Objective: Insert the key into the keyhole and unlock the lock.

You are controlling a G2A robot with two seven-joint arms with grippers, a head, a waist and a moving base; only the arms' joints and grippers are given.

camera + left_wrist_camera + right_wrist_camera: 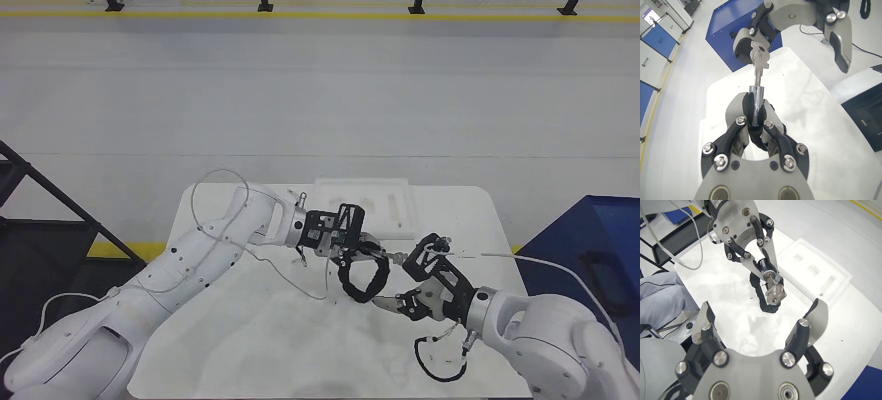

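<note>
My left gripper (755, 100) is shut on the chrome cylinder of the lock (756, 98), holding it above the white table (250, 330). The key (760, 60) sits with its blade in the keyhole, and a second key hangs from its ring. In the right wrist view the lock (769, 274) faces me with the key (775, 293) sticking out, and the lock's black cable (761, 296) loops below the left gripper (769, 273). My right gripper (762, 307) is open, a short way from the key head. From above, the left gripper (372, 248) and right gripper (405, 285) meet mid-table.
A white foam tray (362, 200) with rectangular recesses lies at the table's far edge, behind the lock. A blue bin (590, 250) stands off the table's right side. A black metal frame (40, 200) stands to the left. A thin white cable (300, 275) trails over the left arm.
</note>
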